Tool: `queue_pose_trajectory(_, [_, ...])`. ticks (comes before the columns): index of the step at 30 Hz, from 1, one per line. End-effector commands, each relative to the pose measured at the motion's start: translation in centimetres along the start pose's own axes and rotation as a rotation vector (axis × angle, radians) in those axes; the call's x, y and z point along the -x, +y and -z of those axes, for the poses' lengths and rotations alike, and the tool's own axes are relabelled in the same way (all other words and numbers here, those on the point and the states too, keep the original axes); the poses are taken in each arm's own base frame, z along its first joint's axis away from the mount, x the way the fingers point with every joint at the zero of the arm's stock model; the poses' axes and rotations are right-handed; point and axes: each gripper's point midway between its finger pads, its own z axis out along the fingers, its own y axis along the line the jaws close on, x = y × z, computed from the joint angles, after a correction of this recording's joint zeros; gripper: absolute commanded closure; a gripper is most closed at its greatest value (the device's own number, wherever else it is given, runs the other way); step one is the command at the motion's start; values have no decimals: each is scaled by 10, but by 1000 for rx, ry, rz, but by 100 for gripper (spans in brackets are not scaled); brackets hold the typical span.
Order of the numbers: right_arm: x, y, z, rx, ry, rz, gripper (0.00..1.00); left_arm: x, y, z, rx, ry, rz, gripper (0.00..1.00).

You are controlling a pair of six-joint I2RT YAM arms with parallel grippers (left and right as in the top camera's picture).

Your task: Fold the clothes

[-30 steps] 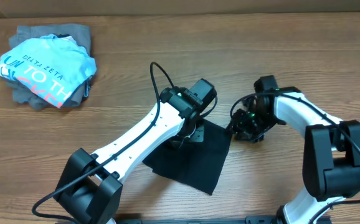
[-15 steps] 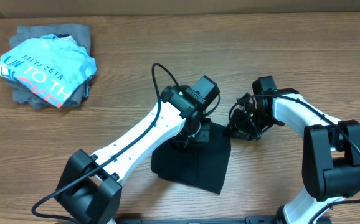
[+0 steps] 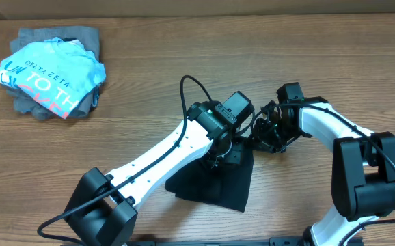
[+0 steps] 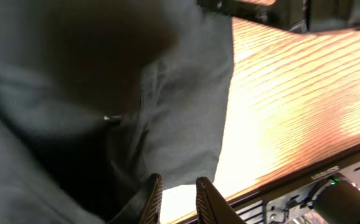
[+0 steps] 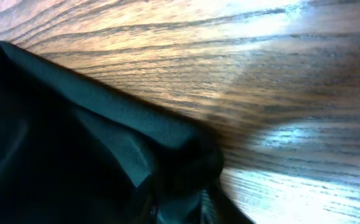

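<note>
One claw on cloth | left claw (image 4: 175,200) hangs part open and empty above black T-shirt (image 3: 214,188) | right claw (image 5: 179,208) grips its upper right corner | shirt lies rumpled on surface (image 3: 150,89) under both arms | blue printed shirt (image 3: 50,75) far left, well apart

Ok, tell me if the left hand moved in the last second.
Yes. The left hand went right, away from the blue shirt pile.
</note>
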Motion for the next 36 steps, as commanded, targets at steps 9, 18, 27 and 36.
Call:
queue_pose_trajectory(9, [27, 11, 44, 1, -140, 24, 43, 9, 20, 25, 82, -13, 37, 64])
queue_pose_trajectory(18, [7, 39, 75, 2, -160, 76, 34, 41, 84, 71, 236, -95, 114, 40])
queue_pose_trajectory(27, [-8, 65, 47, -26, -135, 72, 32, 33, 102, 48, 250, -42, 120, 38])
queue_pose_trajectory(36, [-10, 59, 31, -80, -155, 35, 51, 26, 109, 32, 255, -13, 126, 40])
